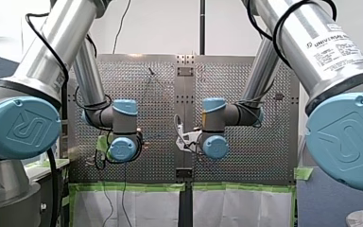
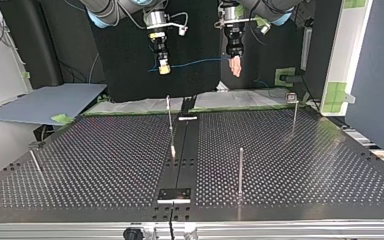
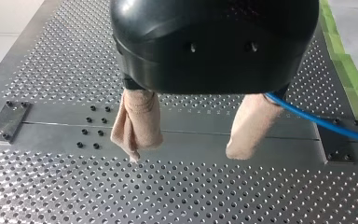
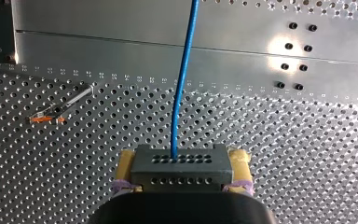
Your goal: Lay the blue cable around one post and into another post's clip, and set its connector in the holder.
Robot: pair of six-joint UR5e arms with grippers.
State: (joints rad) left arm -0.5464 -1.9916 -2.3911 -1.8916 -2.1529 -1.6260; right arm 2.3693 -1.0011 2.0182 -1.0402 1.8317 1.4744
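In the right wrist view my right gripper [image 4: 182, 158] is shut on a grey perforated connector block [image 4: 182, 171], its yellow pads [image 4: 127, 164] pressed to the block's sides. The blue cable [image 4: 182, 79] leaves the block and runs straight ahead over the table. In the top view that cable [image 2: 195, 63] hangs in a line high above the table, from my right gripper [image 2: 164, 67] to my left gripper [image 2: 235, 66]. My left gripper [image 3: 184, 151] is open, its beige pads [image 3: 135, 126] apart; the cable [image 3: 317, 119] comes out from behind one finger.
Thin posts rise from the perforated table: one near the middle [image 2: 169, 112], one nearer the camera [image 2: 240, 170], a clip-topped one at the right [image 2: 294, 110], a leaning one at the left [image 2: 35, 162]. A small plate [image 2: 175, 194] sits on the dark centre strip.
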